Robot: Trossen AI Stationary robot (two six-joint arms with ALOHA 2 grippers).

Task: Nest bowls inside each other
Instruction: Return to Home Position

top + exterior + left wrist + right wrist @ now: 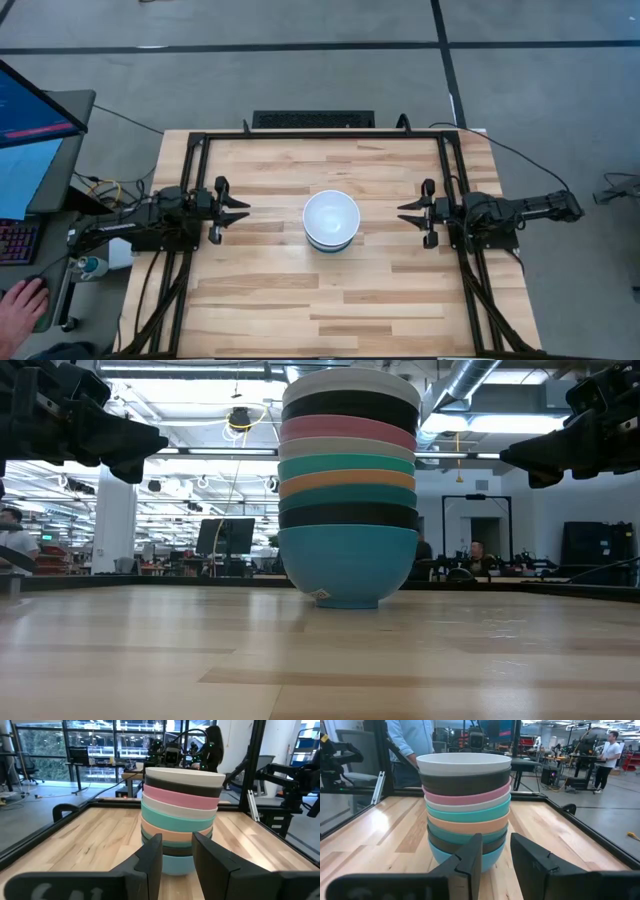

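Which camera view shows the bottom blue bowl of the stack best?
The low view: the blue bowl shows whole, side-on. From the high view the white top bowl hides nearly all of it. In the wrist views the left claw and right claw partly cover it.

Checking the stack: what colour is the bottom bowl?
Blue; the bottom bowl shows best in the low view.

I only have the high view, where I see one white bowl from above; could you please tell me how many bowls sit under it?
Observer: Eight; the low view shows a stack of nine, with the white bowl on top.
Operator: Which one is at the bottom?
Observer: The blue bowl, flat on the table.
Operator: How high are the arms?
Observer: The left gripper and right gripper hang level with the upper bowls, fingers open and empty.
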